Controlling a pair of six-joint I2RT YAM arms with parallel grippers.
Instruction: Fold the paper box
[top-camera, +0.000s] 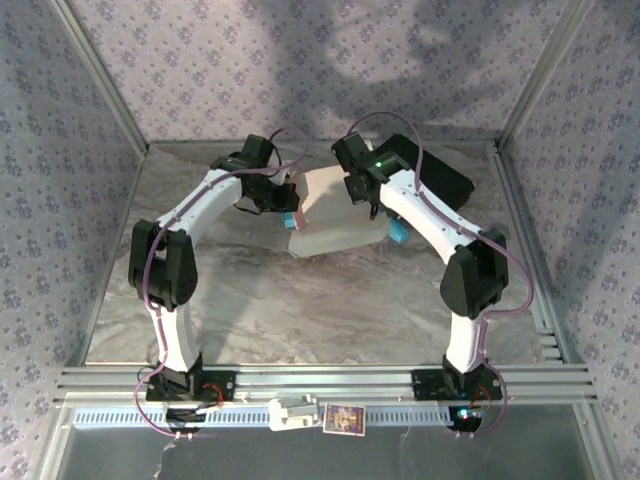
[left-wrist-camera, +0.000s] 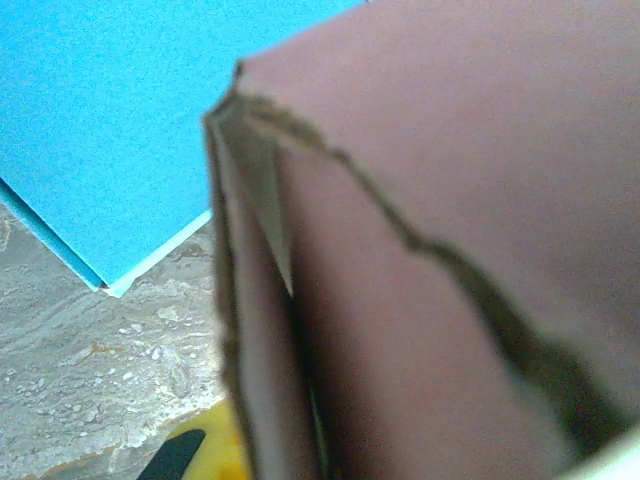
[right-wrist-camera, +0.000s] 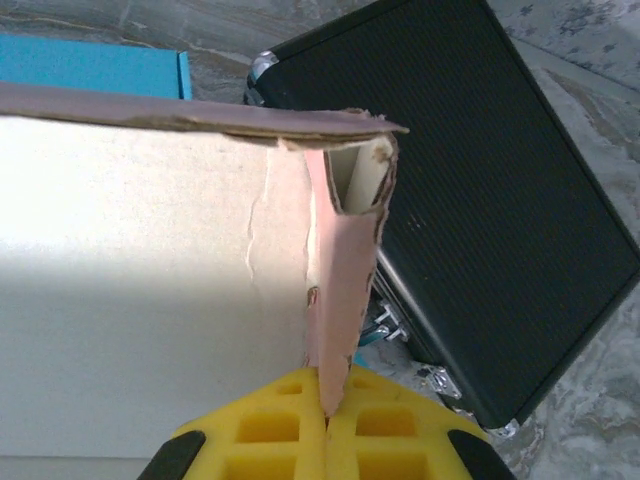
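The paper box (top-camera: 335, 215) is pale cardboard with torn brown edges and sits between both arms at the back middle of the table. My left gripper (top-camera: 288, 212) is at its left side. In the left wrist view a box wall (left-wrist-camera: 420, 300) runs down beside one yellow finger (left-wrist-camera: 205, 450) of the left gripper (left-wrist-camera: 290, 462), which is shut on it. My right gripper (top-camera: 383, 222) is at the box's right side. In the right wrist view the right gripper (right-wrist-camera: 325, 412) is shut on a thin upright wall of the paper box (right-wrist-camera: 345, 290).
A black hard case (top-camera: 440, 172) lies at the back right, close behind the box (right-wrist-camera: 500, 200). A blue flat sheet (left-wrist-camera: 100, 130) lies on the marbled table (top-camera: 300, 310) under the box's far side (right-wrist-camera: 90, 65). Patterned walls enclose the cell.
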